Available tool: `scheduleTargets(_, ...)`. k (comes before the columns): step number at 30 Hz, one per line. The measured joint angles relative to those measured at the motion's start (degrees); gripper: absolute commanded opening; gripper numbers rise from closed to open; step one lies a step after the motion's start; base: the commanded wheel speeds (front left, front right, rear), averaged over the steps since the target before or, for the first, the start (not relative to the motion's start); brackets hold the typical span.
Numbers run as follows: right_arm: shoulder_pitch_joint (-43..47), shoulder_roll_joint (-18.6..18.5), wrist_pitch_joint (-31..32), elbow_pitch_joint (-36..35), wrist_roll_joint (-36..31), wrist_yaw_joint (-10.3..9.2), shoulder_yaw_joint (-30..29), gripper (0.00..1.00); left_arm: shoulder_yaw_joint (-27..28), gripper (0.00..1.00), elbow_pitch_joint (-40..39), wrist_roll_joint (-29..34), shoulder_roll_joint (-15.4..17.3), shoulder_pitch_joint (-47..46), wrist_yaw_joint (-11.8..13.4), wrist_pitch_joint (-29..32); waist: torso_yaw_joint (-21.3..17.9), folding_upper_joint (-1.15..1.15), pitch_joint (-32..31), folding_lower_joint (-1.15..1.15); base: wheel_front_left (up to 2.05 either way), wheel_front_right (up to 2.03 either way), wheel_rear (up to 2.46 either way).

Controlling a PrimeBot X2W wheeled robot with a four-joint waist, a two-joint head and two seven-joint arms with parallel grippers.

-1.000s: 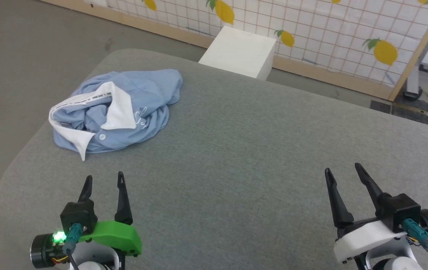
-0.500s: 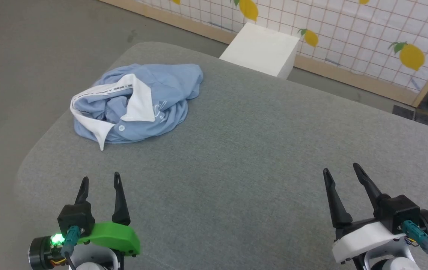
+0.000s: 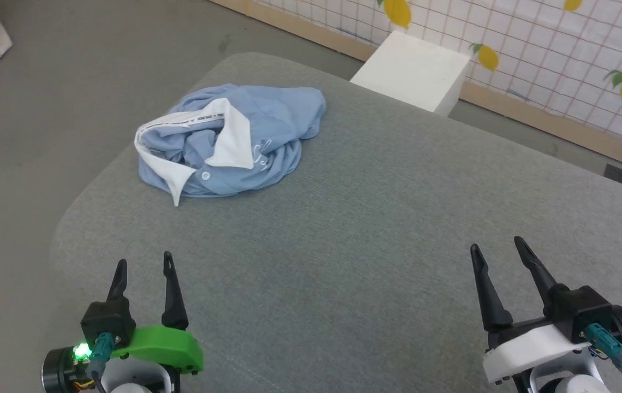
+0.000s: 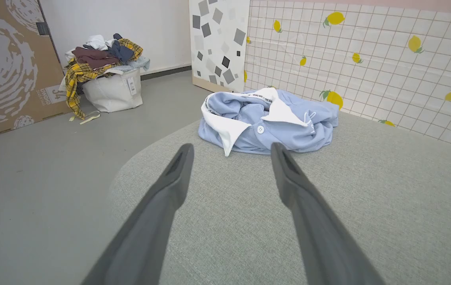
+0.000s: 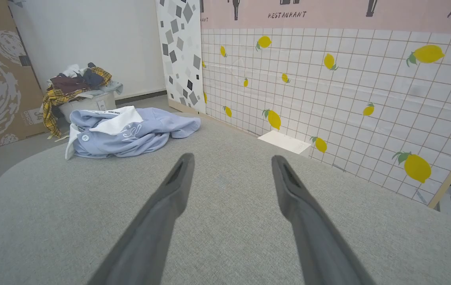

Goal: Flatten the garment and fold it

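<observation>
finding the shirt point(image 3: 232, 142) lying crumpled near the far left corner of the pad point(image 3: 344, 245), collar uppermost. hovering with left gripper point(image 3: 142, 266) and right gripper point(image 3: 499, 248) spread wide, grasping nothing, well apart from it. starting only: flattening and folding both remaining.

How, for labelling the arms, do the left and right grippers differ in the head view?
The left gripper has a green housing; the right gripper has a white housing. The left gripper sits nearer the crumpled garment; the right gripper is farther off. Both are open and empty.
</observation>
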Motion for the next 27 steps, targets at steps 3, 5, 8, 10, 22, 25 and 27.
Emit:
scheduleTargets(3,0.0,0.0,-0.42,0.1,0.14,0.0,-0.02,1.0,0.01,1.0,0.18,0.0,0.0,0.0,0.15,-0.29,0.93,0.0,-0.09,0.0,0.0,0.0,0.0)
scheduleTargets(5,0.0,0.0,-0.48,0.23,0.16,0.0,0.01,1.0,-0.01,1.0,0.29,-0.03,0.0,0.0,0.16,-0.53,1.56,0.0,-0.14,0.0,0.0,0.0,0.0)
scheduleTargets(8,0.0,0.0,-0.96,0.35,0.47,0.0,0.0,1.0,-0.03,1.0,0.43,-0.15,0.0,0.0,0.42,-0.81,2.58,0.0,-0.24,0.0,0.0,0.0,0.0)
scheduleTargets(10,0.01,0.0,-1.02,0.41,0.49,0.0,-0.02,1.0,-0.04,1.0,0.53,-0.24,0.0,0.0,0.43,-1.09,3.34,0.0,-0.27,0.0,0.0,0.0,0.0)
scheduleTargets(22,0.01,0.02,-2.01,0.51,0.56,0.0,-0.32,1.0,0.71,1.0,0.77,-1.44,-0.07,0.0,1.25,-2.36,7.32,0.0,0.32,0.0,0.0,0.0,0.0)
scheduleTargets(25,0.01,0.0,-1.99,0.37,0.56,0.0,-0.46,1.0,1.2,1.0,0.53,-1.82,-0.13,-0.03,1.36,-2.43,7.18,0.0,0.77,0.0,0.0,0.0,0.0)
scheduleTargets(27,-0.02,0.01,-1.91,0.22,0.56,0.0,-0.3,1.0,1.54,1.0,0.52,-2.23,-0.13,-0.09,0.89,-2.54,6.76,0.0,1.16,0.0,0.0,0.0,0.0)
